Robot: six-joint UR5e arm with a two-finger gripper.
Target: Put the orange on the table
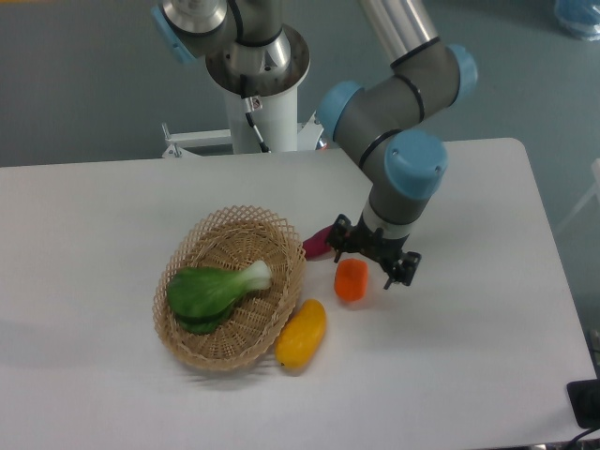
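Note:
The orange [352,279] is small and bright and rests on the white table [469,356], just right of the basket. My gripper [371,259] hangs directly above and slightly behind it, pointing down. Its two black fingers are spread wider than the orange, one [339,240] at the upper left and one [404,269] at the right. The jaws look open and are not clamped on the fruit.
A woven wicker basket [192,339] sits left of the orange and holds a green leafy vegetable [211,292]. A yellow oblong fruit [301,334] lies against the basket's front right rim. A purple vegetable [316,243] lies behind the orange, partly hidden by my gripper.

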